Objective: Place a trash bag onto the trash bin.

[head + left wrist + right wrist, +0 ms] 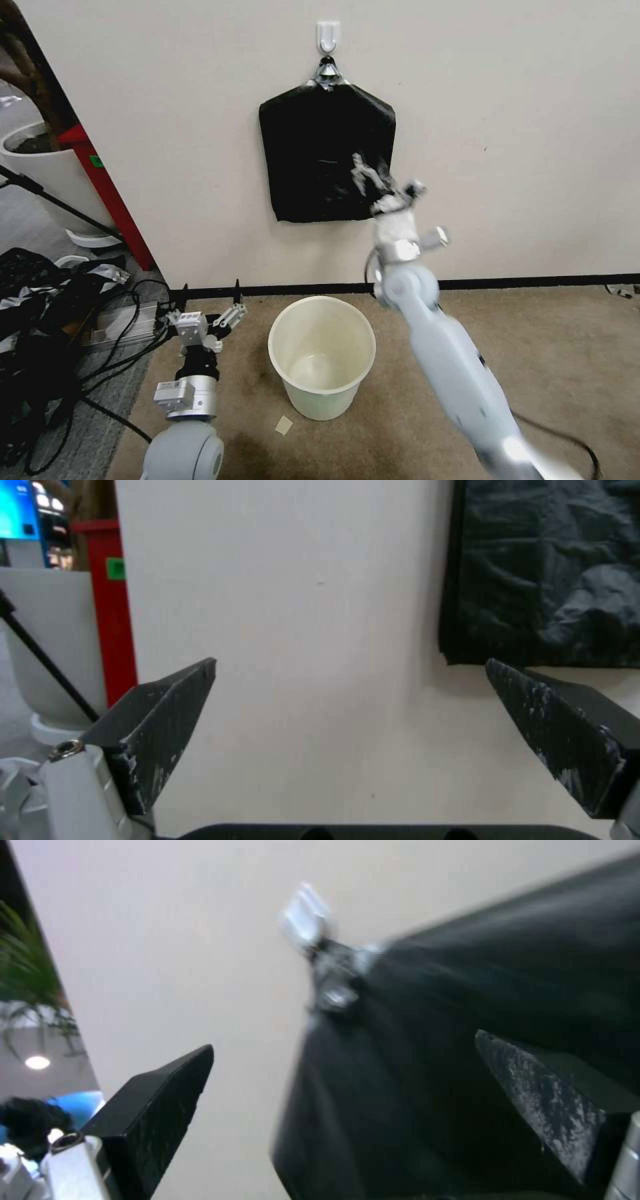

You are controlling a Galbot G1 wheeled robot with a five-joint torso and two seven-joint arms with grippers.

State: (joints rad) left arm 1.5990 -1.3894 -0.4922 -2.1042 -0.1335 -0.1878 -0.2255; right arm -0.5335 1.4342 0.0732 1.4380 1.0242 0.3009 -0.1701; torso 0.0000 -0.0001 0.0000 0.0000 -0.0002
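The cream-white trash bin (323, 400) stands open and unlined on the carpet near the wall. A flat black pack (313, 147) hangs from a white hook (328, 35) above it. The trash bag itself is this black pack. My right gripper (370, 180) is raised against the pack's lower right part, open. In the right wrist view the right gripper (345, 1040) has its jaws spread, with the pack (467, 990) and hook (303, 915) just ahead. My left gripper (210, 293) is low, left of the bin, and open. The left gripper (351, 662) faces the wall, with the pack (547, 570) off to one side.
A large white plant pot (47, 173) and a red post (107, 193) stand at the left. A tangle of black cables and fabric (60, 313) covers the floor at the left. A small paper scrap (284, 425) lies in front of the bin.
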